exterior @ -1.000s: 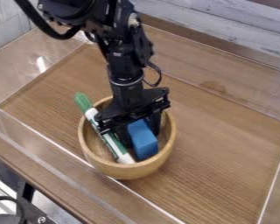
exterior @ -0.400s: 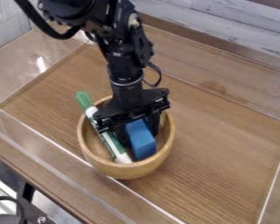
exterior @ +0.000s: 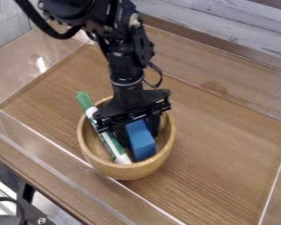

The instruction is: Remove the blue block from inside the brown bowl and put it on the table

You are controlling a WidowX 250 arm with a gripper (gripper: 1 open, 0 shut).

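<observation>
Where acrylic walls rise, wood-grain table (exterior: 225,123), brown bowl (exterior: 108,163)

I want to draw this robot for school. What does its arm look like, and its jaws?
The arm is all black, built from chunky blocky pieces stacked along its length, with thin black cables looping beside it. Near the bottom is a round black collar. Below that the gripper widens into a flat black bar with two black jaws. No markings can be made out.

A white marker (exterior: 106,136) with a green cap lies tilted in the bowl against its left rim; a pale slatted wall (exterior: 225,22) stands behind the clear acrylic enclosure.
</observation>
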